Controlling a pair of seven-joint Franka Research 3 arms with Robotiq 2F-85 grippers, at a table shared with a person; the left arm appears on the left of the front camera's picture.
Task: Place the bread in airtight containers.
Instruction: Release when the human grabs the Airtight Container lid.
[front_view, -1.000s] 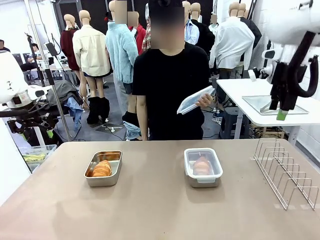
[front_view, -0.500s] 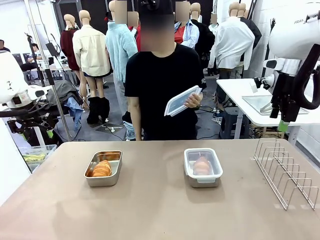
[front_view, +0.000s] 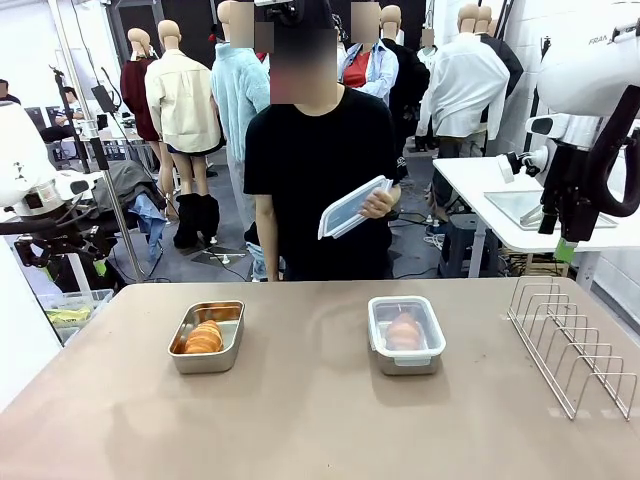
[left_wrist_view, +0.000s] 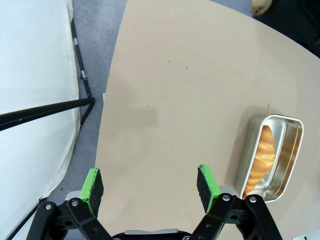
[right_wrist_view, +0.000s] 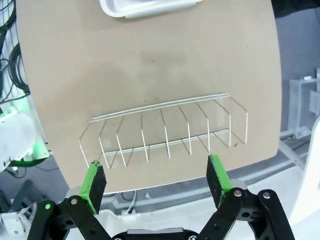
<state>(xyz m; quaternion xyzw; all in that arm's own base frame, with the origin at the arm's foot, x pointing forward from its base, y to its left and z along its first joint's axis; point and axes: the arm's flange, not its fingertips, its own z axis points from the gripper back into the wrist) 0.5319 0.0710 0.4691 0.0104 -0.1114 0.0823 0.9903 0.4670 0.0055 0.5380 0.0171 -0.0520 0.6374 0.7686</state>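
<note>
One roll (front_view: 204, 337) is lying in the open left tin (front_view: 207, 337); the other roll (front_view: 403, 331) is sitting under the clear lid of the right tin (front_view: 406, 335). Each roll is probably light, soft and flaky, so it is asking for a gentle pinch across its thick middle. The person is holding the spare lid (front_view: 353, 208), now carried further left and tilted more than a second ago. The left gripper (left_wrist_view: 150, 183) and right gripper (right_wrist_view: 156, 181) are both hanging spread and empty above the table (front_view: 300, 420).
</note>
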